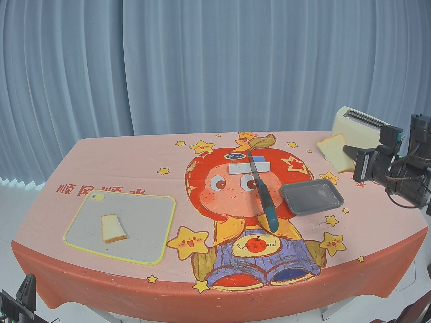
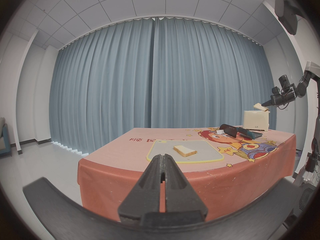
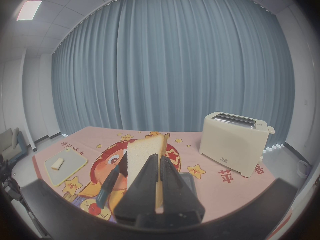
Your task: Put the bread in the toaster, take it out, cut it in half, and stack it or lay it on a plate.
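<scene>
bread slice is pinched in the right gripper, held in the air near the toaster; plating looks the step in hand. next, bring it over the tray and lower it. left gripper is clenched empty, off the counter.

The surface wears a salmon-pink cloth printed with yellow stars and a red apple-headed cartoon child. The cutting board is grey, rimmed yellow. The bread piece and slice are pale with tan crusts. Cream toaster, dark grey tray, teal-handled knife, blue-grey curtain, black left claw and right claw.
</scene>
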Controlling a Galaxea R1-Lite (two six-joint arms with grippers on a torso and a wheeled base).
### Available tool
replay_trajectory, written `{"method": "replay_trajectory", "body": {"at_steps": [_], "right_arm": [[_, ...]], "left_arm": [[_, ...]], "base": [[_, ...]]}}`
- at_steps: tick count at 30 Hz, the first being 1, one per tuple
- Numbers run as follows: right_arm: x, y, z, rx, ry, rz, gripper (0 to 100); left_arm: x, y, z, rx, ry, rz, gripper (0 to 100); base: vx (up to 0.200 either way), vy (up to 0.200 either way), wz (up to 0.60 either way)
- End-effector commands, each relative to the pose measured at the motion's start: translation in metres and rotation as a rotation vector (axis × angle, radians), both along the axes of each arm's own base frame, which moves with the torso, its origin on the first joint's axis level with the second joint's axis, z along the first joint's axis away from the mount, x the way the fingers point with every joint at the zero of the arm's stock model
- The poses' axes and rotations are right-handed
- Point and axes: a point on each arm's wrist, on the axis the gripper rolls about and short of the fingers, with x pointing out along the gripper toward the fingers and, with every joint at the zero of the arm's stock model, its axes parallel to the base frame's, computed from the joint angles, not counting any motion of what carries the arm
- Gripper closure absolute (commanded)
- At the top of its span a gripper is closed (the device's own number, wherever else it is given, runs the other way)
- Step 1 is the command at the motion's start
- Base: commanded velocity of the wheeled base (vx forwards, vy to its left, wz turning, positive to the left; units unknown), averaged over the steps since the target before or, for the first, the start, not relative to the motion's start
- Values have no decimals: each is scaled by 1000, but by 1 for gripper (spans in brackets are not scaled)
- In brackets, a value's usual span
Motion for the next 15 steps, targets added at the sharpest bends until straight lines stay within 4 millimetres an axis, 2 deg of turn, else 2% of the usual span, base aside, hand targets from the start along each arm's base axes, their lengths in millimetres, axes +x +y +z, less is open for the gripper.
{"method": "replay_trajectory", "body": {"at_steps": [1, 6, 15], "right_arm": [[23, -9, -4, 6, 23, -43, 100], [25, -4, -20, -10, 72, 8, 100], [31, -2, -20, 1, 74, 8, 100]], "left_arm": [[0, 0, -5, 0, 1, 1, 100], [0, 0, -5, 0, 1, 1, 100], [0, 0, -5, 0, 1, 1, 100]], "base": [[0, 0, 0], [0, 0, 0], [0, 0, 0]]}}
